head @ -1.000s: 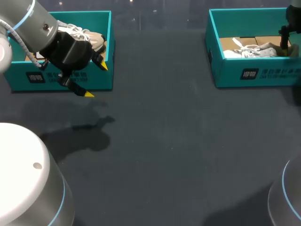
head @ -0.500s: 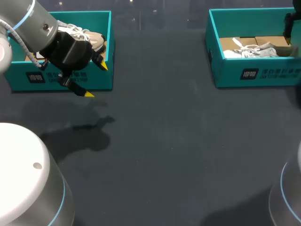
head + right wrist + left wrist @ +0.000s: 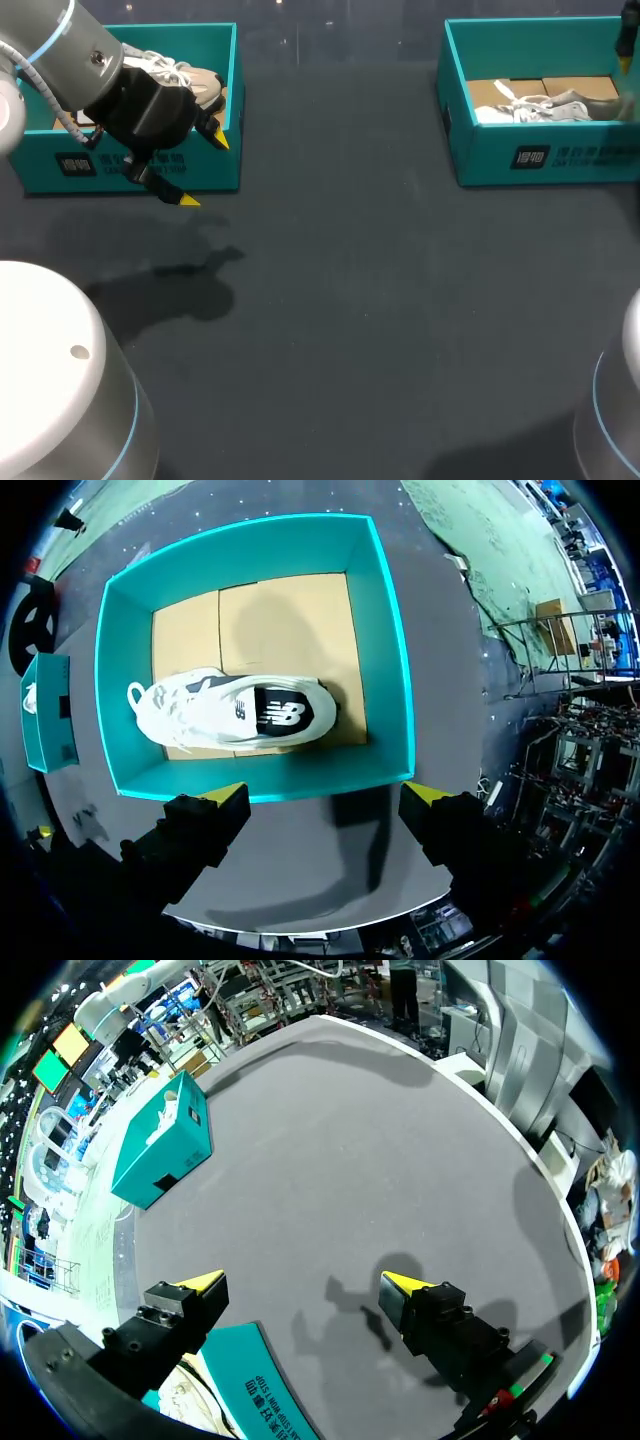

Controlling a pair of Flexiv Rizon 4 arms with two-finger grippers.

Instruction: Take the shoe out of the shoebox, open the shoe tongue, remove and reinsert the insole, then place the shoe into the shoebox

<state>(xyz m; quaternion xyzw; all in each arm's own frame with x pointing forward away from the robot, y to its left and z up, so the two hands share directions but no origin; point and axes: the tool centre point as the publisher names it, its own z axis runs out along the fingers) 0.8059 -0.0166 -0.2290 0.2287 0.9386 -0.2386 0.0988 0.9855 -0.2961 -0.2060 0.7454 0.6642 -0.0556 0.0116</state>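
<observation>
Right gripper hangs just outside one long wall of the teal cardboard shoebox, its wedge-shaped yellow tips spread wide with nothing between them. Inside, the white shoe stands upright on the flat brown cardboard floor, a dark patch inside its opening. Across the matte dark grey table, the left gripper hovers at a second teal box, jaws apart and empty, and a pale laced shoe sits in there.

Dark print on the front walls of the left shoebox and right shoebox, at the table's far corners, is unreadable; the shoe bears a logo.
</observation>
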